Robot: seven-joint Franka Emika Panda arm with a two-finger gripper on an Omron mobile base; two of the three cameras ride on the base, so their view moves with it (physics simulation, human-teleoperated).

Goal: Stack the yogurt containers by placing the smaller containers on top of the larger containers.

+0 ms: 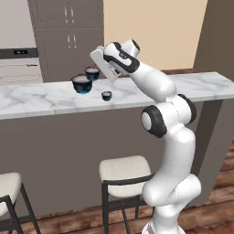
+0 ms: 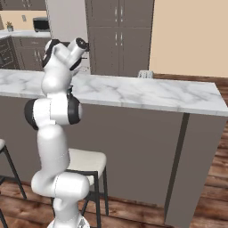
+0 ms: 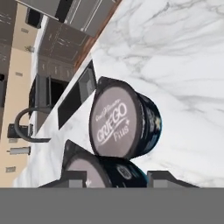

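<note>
Three dark yogurt containers with pale tops and blue bases are at the marble counter. The large one stands on it, and the tiny one sits just to its right. The medium one hangs a little above and behind the large one, with my gripper shut on it from the side, at a tilt. In the hand view the medium container lies between my fingertips. My gripper is close over the large container, whose pale printed lid faces the camera.
Two pale stools stand under the counter's near side. Grey cabinets line the far wall. The counter runs on to the right, with a small white object behind it. A curved faucet is beyond the counter.
</note>
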